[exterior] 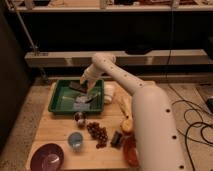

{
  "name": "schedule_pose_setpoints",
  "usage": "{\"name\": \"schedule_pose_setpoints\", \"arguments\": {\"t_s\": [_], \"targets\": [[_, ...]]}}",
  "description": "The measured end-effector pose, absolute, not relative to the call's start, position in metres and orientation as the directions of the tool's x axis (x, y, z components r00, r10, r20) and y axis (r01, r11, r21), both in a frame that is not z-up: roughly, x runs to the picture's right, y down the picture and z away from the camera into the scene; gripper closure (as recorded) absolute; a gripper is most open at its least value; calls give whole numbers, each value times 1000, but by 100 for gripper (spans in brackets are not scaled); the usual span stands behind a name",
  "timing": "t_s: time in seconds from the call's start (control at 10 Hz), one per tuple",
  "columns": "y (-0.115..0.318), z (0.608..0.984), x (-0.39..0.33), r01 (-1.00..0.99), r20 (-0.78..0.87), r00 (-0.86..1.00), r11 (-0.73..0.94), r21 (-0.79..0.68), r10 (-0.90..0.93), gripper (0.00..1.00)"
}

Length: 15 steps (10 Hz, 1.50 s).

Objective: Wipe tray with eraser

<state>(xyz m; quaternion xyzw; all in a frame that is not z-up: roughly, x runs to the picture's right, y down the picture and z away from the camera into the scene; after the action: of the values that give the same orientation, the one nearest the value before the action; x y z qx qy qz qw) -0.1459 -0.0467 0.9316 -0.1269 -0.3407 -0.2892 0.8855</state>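
Observation:
The green tray (59, 102) lies on the wooden table at the left. My white arm reaches down over it from the right. The gripper (83, 86) hangs over the tray's far middle part, shut on the dark eraser (77, 86), which rests low against the tray floor. Flat blue-grey pieces (82, 103) lie inside the tray just in front of the eraser.
A white object (109, 92) sits beside the tray's right rim. In front are a small dark round thing (80, 118), a brown cluster (97, 133), a blue cup (75, 140), a purple bowl (47, 156), a black chunk (116, 138) and a red-orange bowl (131, 151).

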Motion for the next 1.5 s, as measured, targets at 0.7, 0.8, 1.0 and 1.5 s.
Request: {"name": "schedule_pose_setpoints", "arguments": {"t_s": [0.7, 0.8, 1.0, 1.5], "targets": [[-10, 921, -190, 704, 721, 500, 710, -15, -480, 100], [3, 908, -188, 718, 733, 475, 696, -3, -487, 100], [15, 891, -173, 726, 740, 455, 688, 15, -496, 100], [22, 878, -91, 710, 717, 494, 704, -6, -492, 100]]}}
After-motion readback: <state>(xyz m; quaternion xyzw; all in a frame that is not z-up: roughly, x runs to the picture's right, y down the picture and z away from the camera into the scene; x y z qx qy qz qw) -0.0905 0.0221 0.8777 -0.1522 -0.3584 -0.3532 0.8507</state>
